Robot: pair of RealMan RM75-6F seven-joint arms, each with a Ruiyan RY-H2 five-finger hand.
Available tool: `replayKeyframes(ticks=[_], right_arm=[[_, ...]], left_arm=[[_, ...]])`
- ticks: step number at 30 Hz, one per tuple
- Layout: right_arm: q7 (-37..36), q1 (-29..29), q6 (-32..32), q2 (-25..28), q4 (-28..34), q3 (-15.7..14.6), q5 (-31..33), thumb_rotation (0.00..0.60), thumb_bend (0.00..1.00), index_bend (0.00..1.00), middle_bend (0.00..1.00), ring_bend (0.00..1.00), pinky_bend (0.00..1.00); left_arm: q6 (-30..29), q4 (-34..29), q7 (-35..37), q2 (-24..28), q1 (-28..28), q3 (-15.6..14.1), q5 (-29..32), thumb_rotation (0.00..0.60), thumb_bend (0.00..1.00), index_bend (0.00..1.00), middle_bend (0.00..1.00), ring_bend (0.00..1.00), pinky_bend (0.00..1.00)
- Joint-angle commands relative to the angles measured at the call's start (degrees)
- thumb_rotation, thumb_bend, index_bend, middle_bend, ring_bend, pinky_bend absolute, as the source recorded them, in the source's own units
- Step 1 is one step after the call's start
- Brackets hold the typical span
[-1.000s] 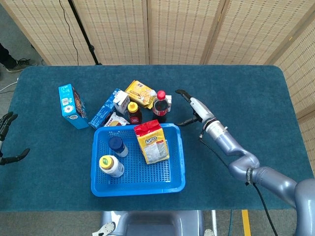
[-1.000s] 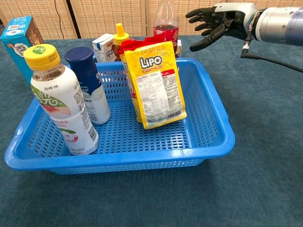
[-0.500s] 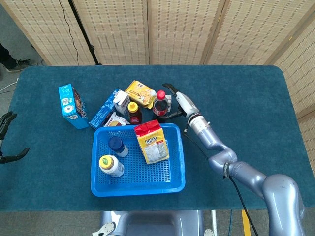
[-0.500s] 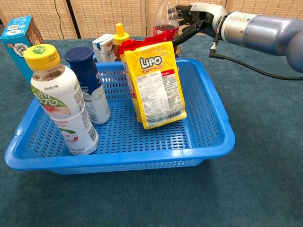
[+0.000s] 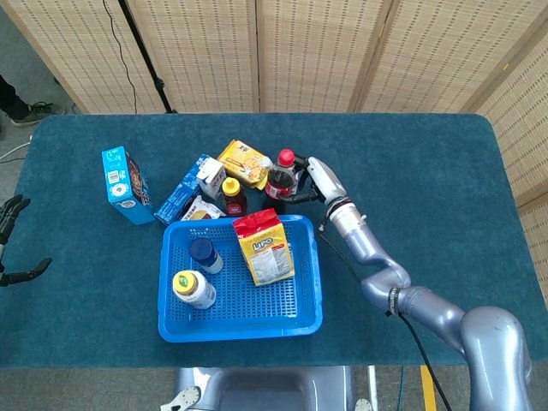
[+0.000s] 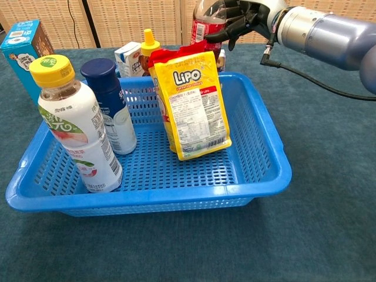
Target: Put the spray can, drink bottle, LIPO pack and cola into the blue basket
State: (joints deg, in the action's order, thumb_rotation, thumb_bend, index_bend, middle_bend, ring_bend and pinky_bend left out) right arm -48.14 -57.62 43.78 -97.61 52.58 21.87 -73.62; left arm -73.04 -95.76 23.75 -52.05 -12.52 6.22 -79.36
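The cola bottle (image 5: 279, 179) (image 6: 205, 22) with its red cap is lifted just off the table behind the blue basket (image 5: 312, 276) (image 6: 262, 176), tilted a little. My right hand (image 5: 312, 178) (image 6: 245, 16) grips it from the right side, fingers wrapped round its body. Inside the basket the yellow-red LIPO pack (image 5: 266, 249) (image 6: 191, 107) stands upright; the blue-capped spray can (image 5: 204, 254) (image 6: 111, 107) and the yellow-capped drink bottle (image 5: 193, 288) (image 6: 74, 128) stand on the left side. My left hand (image 5: 10, 214) hovers at the table's far left edge, fingers apart and holding nothing.
Behind the basket cluster a yellow-capped sauce bottle (image 5: 232, 197), a small white carton (image 5: 211, 178), a blue-white carton (image 5: 180, 195) and a yellow biscuit pack (image 5: 244, 163). A blue box (image 5: 126, 185) stands further left. A black cable (image 6: 317, 85) trails from my right wrist.
My right hand swung left to the cola and closed its fingers round it. The bottle has tipped and shifted slightly. The left hand stayed put.
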Motion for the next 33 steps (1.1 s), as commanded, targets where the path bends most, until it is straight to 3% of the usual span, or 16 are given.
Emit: replayKeyframes(ticks=[1, 7, 11, 18, 25, 33], right_arm=[[1.12, 1.81, 2.54, 3.55, 4.14, 0.39, -0.44, 0.600, 0.64, 0.61, 0.64, 0.58, 0.57], [2.69, 6.12, 7.55, 12.63, 13.38, 0.69, -2.12, 0.600, 0.65, 0.61, 0.64, 0.58, 0.57], [2.02, 11.58, 12.07, 21.84, 22.84, 0.76, -3.23, 0.600, 0.64, 0.61, 0.64, 0.58, 0.57], [-1.21, 18.69, 16.02, 33.64, 36.04, -1.56, -7.15, 0.600, 0.64, 0.62, 0.64, 0.58, 0.57], [-4.07, 20.41, 16.16, 37.77, 42.47, -5.10, -12.31, 0.600, 0.65, 0.62, 0.64, 0.58, 0.57], [-12.06, 18.12, 15.15, 37.53, 44.69, -8.62, -19.52, 0.600, 0.65, 0.62, 0.64, 0.58, 0.57]], left_arm=[[0.00, 0.03, 0.10, 0.00, -0.01, -0.03, -0.16, 0.600, 0.24, 0.00, 0.00, 0.00, 0.00], [0.01, 0.07, 0.28, 0.04, -0.03, -0.17, -0.61, 0.600, 0.24, 0.00, 0.00, 0.00, 0.00], [-0.14, -0.06, 0.37, 0.09, 0.04, -0.34, -1.06, 0.600, 0.24, 0.00, 0.00, 0.00, 0.00], [-0.06, -0.42, 0.01, 0.08, -0.24, -0.57, -2.00, 0.600, 0.24, 0.00, 0.00, 0.00, 0.00], [-0.28, -0.59, -0.01, 0.15, -0.34, -0.66, -2.44, 0.600, 0.24, 0.00, 0.00, 0.00, 0.00], [-0.08, -0.35, 0.05, 0.13, -0.36, -0.72, -2.06, 0.600, 0.24, 0.00, 0.00, 0.00, 0.00]])
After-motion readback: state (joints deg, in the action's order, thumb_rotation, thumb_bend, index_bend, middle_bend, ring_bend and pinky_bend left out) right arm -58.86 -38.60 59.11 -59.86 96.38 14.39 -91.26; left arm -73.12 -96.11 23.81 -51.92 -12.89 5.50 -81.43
